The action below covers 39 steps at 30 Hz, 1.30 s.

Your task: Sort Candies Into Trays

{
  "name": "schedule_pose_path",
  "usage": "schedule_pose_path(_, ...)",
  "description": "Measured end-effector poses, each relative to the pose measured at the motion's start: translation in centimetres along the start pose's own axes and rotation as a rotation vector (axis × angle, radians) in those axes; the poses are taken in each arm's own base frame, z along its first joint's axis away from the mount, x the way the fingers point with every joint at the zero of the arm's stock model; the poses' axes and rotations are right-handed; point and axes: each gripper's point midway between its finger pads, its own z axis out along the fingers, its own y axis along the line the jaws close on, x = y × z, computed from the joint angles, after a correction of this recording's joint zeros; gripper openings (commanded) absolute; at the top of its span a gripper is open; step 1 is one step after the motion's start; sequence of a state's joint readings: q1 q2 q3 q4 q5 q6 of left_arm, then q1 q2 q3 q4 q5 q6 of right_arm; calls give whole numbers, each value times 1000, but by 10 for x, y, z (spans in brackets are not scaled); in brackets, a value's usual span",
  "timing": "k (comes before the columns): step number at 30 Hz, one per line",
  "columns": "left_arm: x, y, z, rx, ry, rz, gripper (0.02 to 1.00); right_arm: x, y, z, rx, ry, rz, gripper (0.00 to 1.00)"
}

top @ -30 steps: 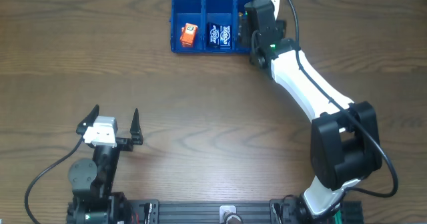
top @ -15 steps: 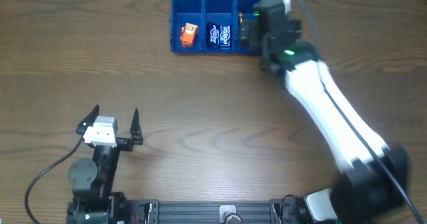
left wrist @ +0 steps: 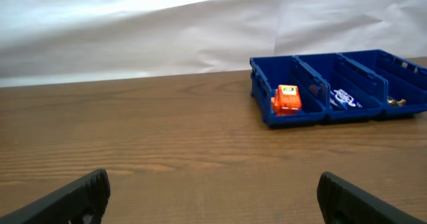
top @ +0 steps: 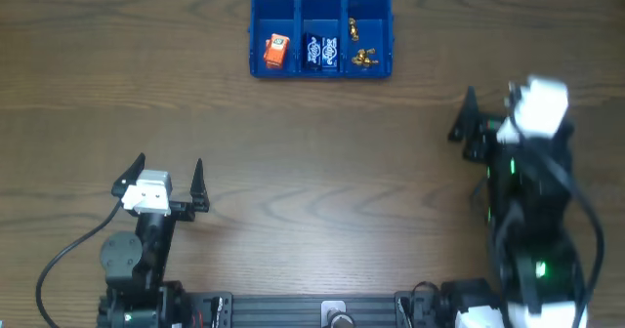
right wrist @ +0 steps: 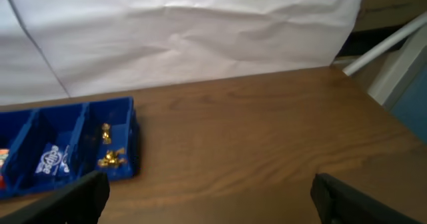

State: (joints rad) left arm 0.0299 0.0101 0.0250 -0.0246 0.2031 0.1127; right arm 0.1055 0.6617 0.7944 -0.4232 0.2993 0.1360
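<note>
Table point(top: 293, 172): wooden, carrying all items.

Right gripper point(right wrist: 207, 199): fingers spread wide, holding nothing, above bare wood well apart from the tray.

Left gripper point(top: 168, 167): fingers likewise spread, holding nothing, near its own base.

Tray point(top: 322, 73): blue, three compartments, at the table's far edge.

Blue-wrapped candy point(top: 320, 49): middle compartment, lying flat. Judged light, its wrapper slippery; best pinched across the narrow sides.

Orange candy point(top: 277, 49): compartment at the left arm's end, tilted. Judged light and firm; a grip across its body would suit.

Gold candies point(top: 359, 55): compartment at the right arm's end. Small and foil-slick, likely to roll. Their count could not be made out.
</note>
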Motion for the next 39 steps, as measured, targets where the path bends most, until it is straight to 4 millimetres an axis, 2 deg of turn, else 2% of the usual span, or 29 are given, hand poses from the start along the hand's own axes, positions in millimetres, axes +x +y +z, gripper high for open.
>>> schedule_pose_path(2,0,0,0,0,0,0,998,18,-4,-9,-12,-51,13,1000)
schedule_pose_path(5,0,0,0,0,0,0,998,43,-2,-11,-46,-120,30,998)
schedule_pose_path(9,0,0,0,0,0,0,998,61,0,-14,-90,-232,31,1000)
schedule_pose_path(13,0,0,0,0,0,0,998,81,-8,-13,-76,-270,31,998)
schedule_pose_path(18,0,0,0,0,0,0,996,86,-10,-19,-90,-336,38,1000)
schedule_pose_path(21,0,0,0,0,0,0,998,95,-2,-15,-131,-323,28,1000)
schedule_pose_path(26,0,0,0,0,0,0,996,143,7,3,-178,-201,3,1000)
schedule_pose_path(27,0,0,0,0,0,0,998,147,9,5,-186,-189,0,1000)
schedule_pose_path(39,0,0,0,0,0,0,998,147,16,3,-223,-195,-48,998)
